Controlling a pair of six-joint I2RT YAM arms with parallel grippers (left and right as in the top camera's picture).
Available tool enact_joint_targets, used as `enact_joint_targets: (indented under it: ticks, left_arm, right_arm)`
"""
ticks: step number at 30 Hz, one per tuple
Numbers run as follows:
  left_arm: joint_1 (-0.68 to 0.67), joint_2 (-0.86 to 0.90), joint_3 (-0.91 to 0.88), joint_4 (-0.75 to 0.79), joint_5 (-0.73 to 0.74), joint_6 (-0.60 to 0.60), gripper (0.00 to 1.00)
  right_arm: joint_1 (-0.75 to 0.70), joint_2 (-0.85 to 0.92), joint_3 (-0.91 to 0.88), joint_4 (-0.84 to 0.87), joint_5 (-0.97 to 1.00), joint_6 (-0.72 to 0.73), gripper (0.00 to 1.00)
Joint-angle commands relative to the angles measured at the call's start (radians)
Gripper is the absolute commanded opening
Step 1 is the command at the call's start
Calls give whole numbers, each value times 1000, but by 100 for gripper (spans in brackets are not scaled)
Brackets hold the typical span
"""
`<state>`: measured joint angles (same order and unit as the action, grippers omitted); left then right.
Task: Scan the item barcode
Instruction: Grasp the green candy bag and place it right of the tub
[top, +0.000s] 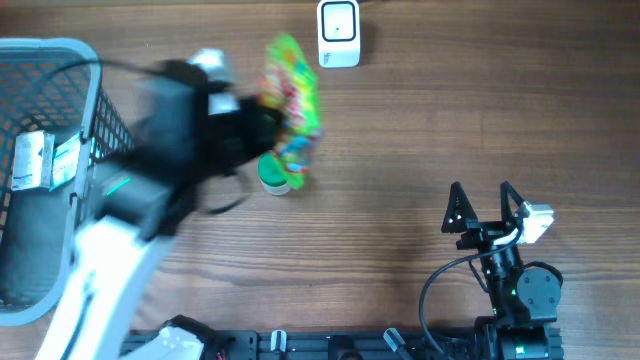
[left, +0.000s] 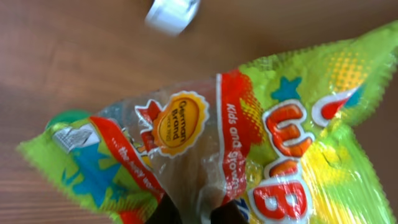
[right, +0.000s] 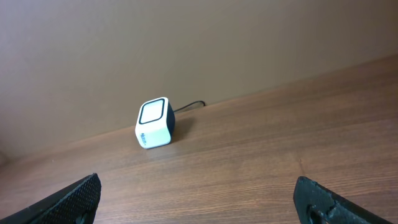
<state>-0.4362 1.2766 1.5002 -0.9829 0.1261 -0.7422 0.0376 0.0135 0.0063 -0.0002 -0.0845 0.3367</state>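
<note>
Far left, the mesh basket (top: 50, 45) stood out of play. My left gripper (top: 255, 128) was clenched on the snack bag (top: 292, 95), holding it near the scanner (top: 339, 33), I judged so a barcode could be turned toward it. Its wrist view showed the bag's print, with a barcode patch at the bag's left end; overhead gave only blur. The right gripper (top: 482, 205) sat spread and idle, its camera alone facing the scanner's window.
</note>
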Motion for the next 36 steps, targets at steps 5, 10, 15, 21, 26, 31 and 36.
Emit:
enact_joint_targets:
  ticks: [5,10,15,21,26,31,36]
  left_arm:
    - [-262,606,-24,94,-304,-34,4]
    - [-306,748,-17,171,-250,-77,4]
    - [-285,544,257,17,-251,106,100]
    - [-42,220,581,-306,-539,158,100]
    - [687,94,579,-491,-417,-32,100]
    - [1102,215,488,-503,-137,-29,100]
    - [1099,389,333,-457,-137,-83,100]
  right_arm:
    - [-2,-6,-1,3,10,6,100]
    - [-2,-6,-1,3,10,6,100]
    - [-2,-6,-1,3,10,6,100]
    - [-2,-6,-1,3,10,6,100]
    - [-2,-6,-1,3,10,6,100]
    - [-2,-6,-1,3,10,6,100]
    - [-2,-6,-1,3,10,6,100]
